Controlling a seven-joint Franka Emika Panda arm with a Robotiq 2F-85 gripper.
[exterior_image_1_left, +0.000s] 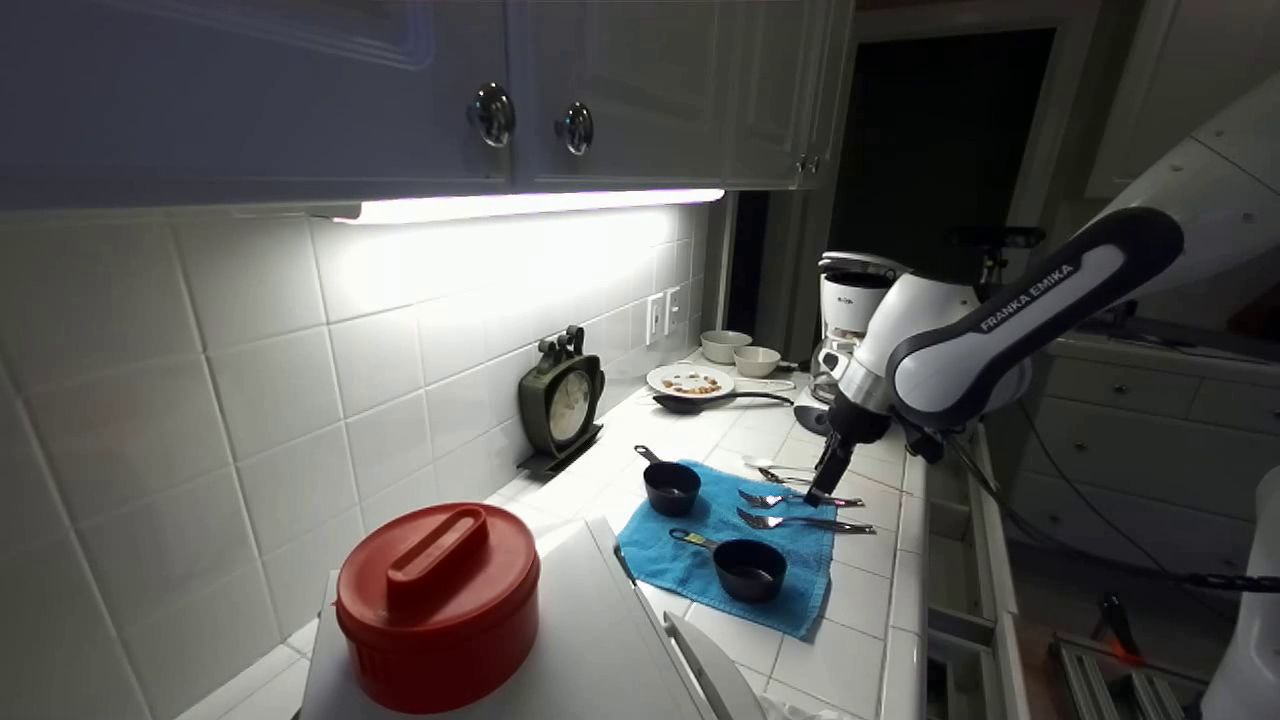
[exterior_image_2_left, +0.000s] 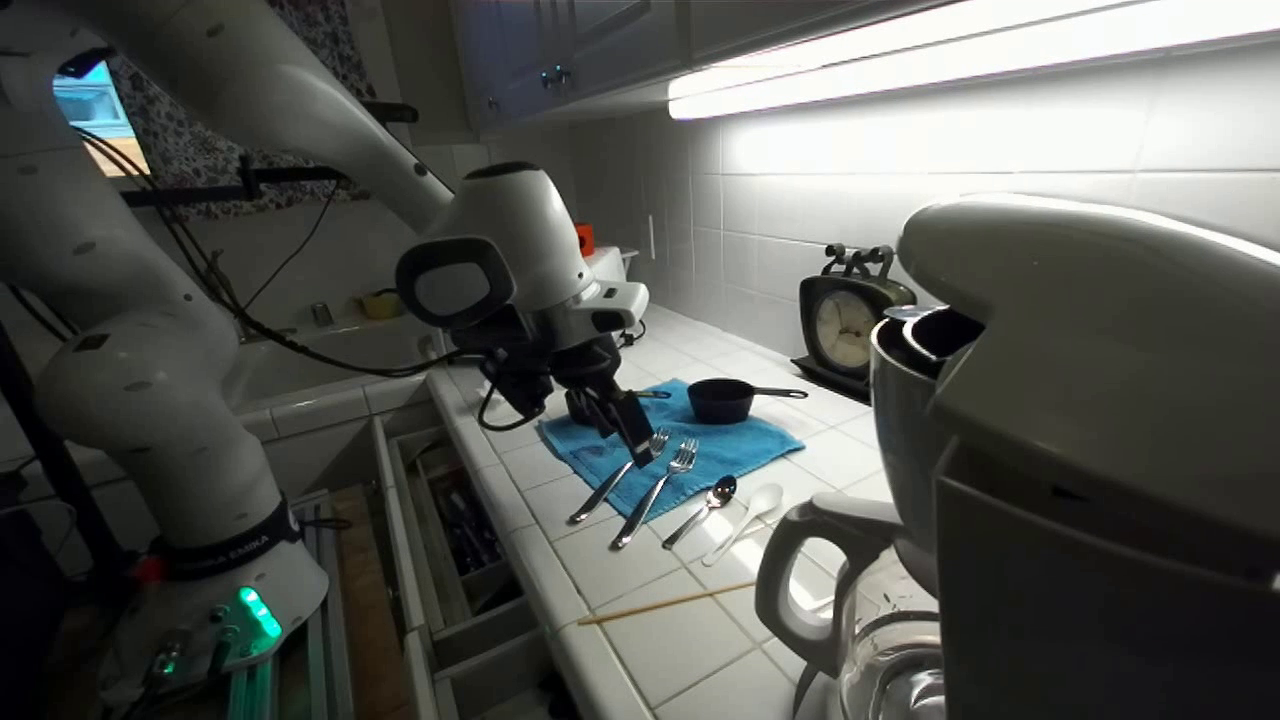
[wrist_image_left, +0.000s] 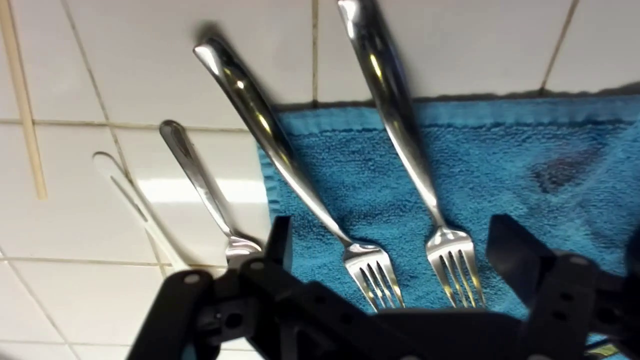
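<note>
Tile counter (exterior_image_2_left: 700, 650), arm (exterior_image_2_left: 330, 130) leaning in over it from my left. Blue towel (exterior_image_2_left: 735, 452) on top. Gripper (wrist_image_left: 392, 242) spread wide, nothing held; no contact with anything below. One pan (exterior_image_2_left: 720, 402) at the towel's far side; second pan (exterior_image_1_left: 750, 572) also on it. Spoon-side fork (wrist_image_left: 289, 162), pan-side fork (wrist_image_left: 404, 137): heads on towel, handles off its near-left edge, both heads between the fingers (wrist_image_left: 515, 255) seen from above. Metal spoon (exterior_image_2_left: 714, 500), white spoon (exterior_image_2_left: 758, 507) just right. My take: shift so one fork only sits between fingers, go low, square across its handle, squeeze gently; else both bunch together.
</note>
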